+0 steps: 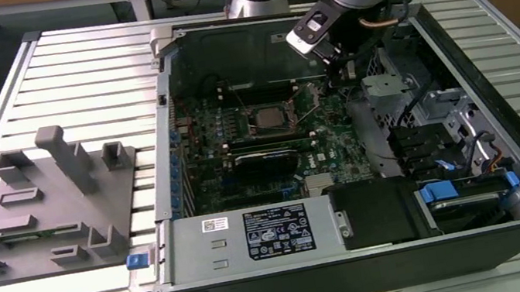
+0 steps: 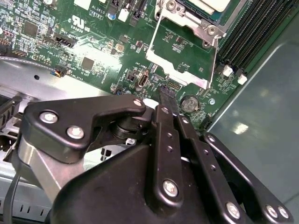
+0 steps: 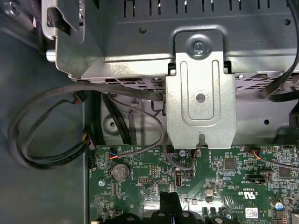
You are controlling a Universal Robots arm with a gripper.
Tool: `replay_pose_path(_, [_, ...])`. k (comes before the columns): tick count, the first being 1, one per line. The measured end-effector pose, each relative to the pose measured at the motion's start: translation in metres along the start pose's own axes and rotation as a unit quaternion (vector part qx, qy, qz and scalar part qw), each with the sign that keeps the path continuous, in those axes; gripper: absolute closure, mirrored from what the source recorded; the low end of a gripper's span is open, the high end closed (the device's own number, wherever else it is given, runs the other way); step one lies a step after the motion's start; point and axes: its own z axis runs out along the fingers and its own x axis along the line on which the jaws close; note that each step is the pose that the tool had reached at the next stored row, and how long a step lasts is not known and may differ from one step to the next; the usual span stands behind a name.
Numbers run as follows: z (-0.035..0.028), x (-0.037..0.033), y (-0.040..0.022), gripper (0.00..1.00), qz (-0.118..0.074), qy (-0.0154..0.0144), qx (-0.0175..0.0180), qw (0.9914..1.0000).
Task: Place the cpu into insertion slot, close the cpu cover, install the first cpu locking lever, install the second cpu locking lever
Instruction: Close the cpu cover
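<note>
Silvery-grey, the small square cpu (image 2: 209,3) sits in the metal-rimmed square insertion slot (image 2: 189,18) of the green circuit board (image 2: 93,42) in the second wrist view, with the thin silver frame-shaped cpu cover (image 2: 176,71) swung open just beside it. The black gripper (image 2: 166,93) hovers near the cover, fingers pressed together, holding nothing

The cpu cover (image 2: 198,25) is bare silvery metal (circuit board (image 2: 93,37) smooth green).

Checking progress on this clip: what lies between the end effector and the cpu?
In the second wrist view, the cpu cover, lying open, sits between the end effector and the cpu.
</note>
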Motion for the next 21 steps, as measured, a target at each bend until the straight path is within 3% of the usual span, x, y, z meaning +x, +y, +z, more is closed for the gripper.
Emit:
replay_pose_path(8, [0.0024,0.0,-0.0001,0.89,0.0,0.0,0.0,1.0])
replay_pose_path(16, [0.0052,0.0004,-0.0052,0.89,0.0,0.0017,0.0001,1.0])
replay_pose_path(21, [0.0055,0.0,-0.0161,0.89,0.0,0.0031,-0.0001,1.0])
